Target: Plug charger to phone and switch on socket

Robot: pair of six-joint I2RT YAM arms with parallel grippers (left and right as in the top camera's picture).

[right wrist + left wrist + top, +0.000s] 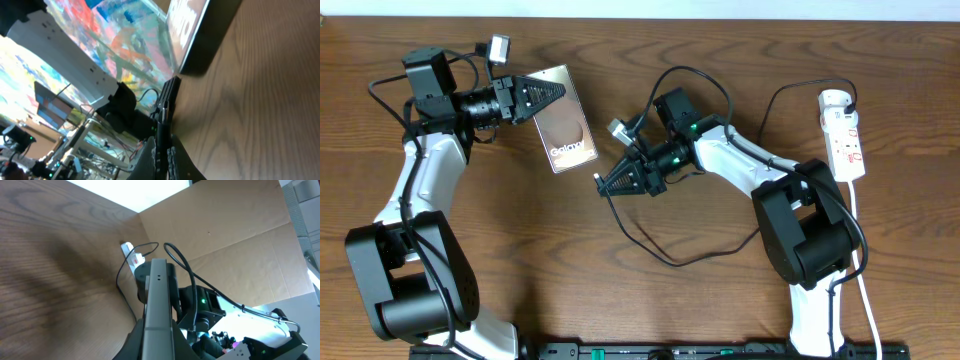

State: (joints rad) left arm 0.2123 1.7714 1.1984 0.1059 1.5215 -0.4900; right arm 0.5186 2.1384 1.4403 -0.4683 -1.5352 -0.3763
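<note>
Left gripper is clamped on the far corner of the phone, its bronze face up and angled. Right gripper is pinched shut on the tip of the charger, just beside the phone's near end. The socket lies well apart, off to my right.

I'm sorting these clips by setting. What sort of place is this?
Probably a robot test bench: a wood-grain table, a cardboard wall at its right end, the left gripper holding a phone and the right gripper a charger.
</note>
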